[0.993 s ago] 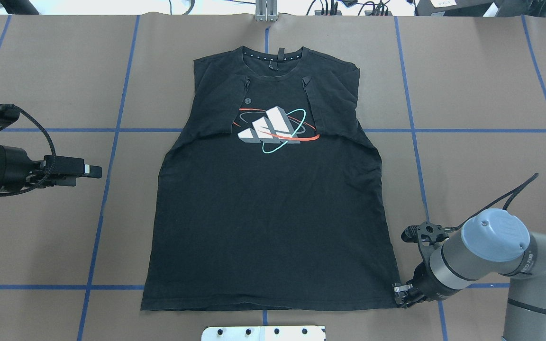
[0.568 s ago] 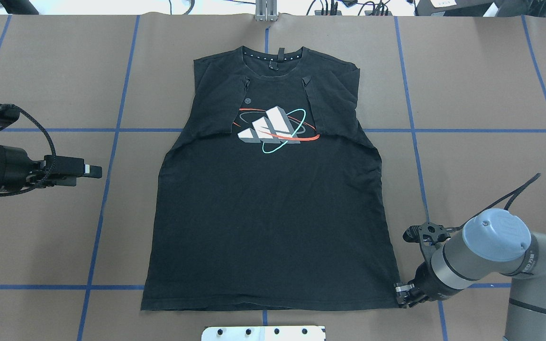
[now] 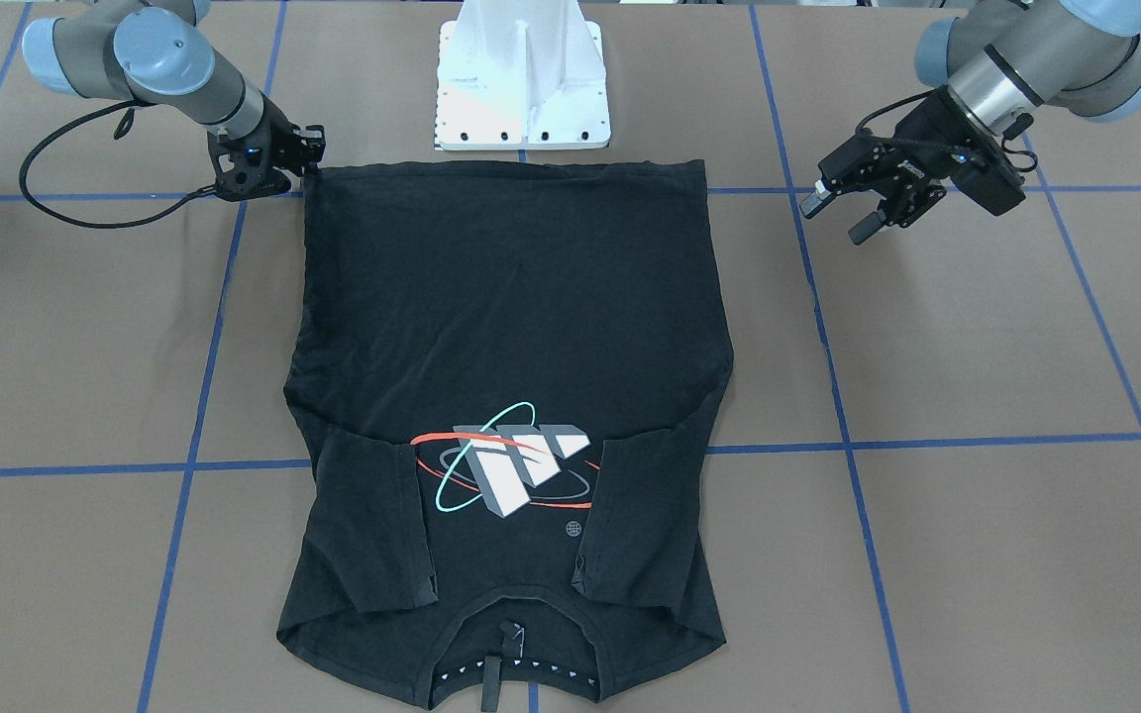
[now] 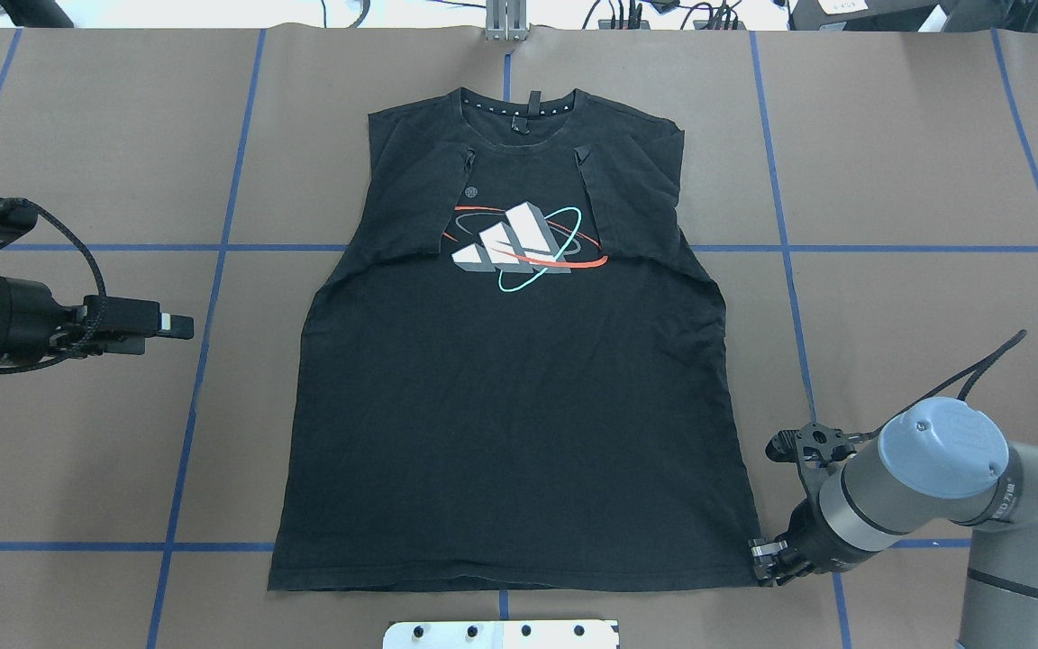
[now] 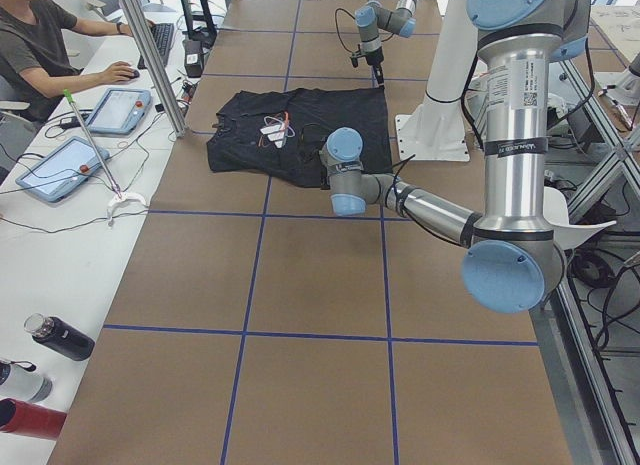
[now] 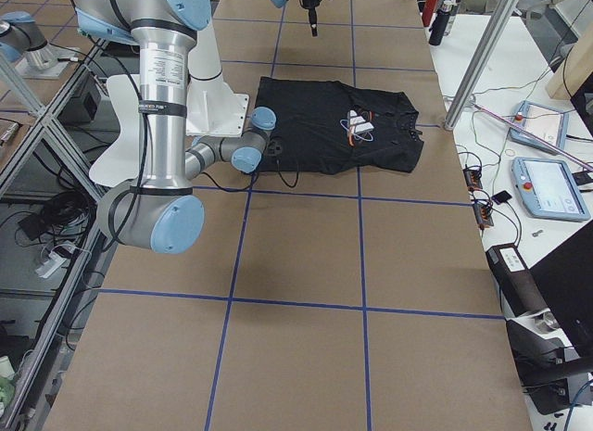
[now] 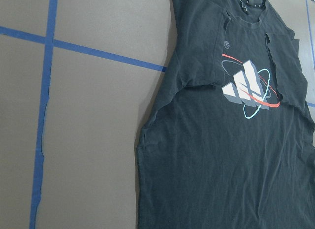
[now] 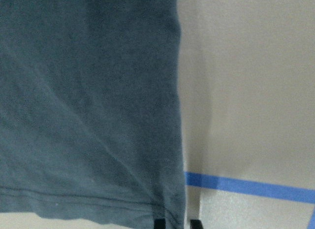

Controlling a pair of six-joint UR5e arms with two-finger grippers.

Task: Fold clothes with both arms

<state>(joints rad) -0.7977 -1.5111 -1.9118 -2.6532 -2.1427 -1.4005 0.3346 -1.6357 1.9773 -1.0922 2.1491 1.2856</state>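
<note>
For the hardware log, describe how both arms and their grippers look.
The left arm and right arm are grey-silver jointed tubes with round light blue joint caps; the right one bears small lettering. Each wrist trails black cables in loose loops. The left gripper and right gripper are black, each with two short jaws showing some pale metal.

T-shirt (image 4: 510, 406): black | logo (image 4: 519, 245): orange, teal, white-grey | table (image 4: 915, 180): brown, blue grid lines | arm caps (image 4: 951, 449): light blue
</note>
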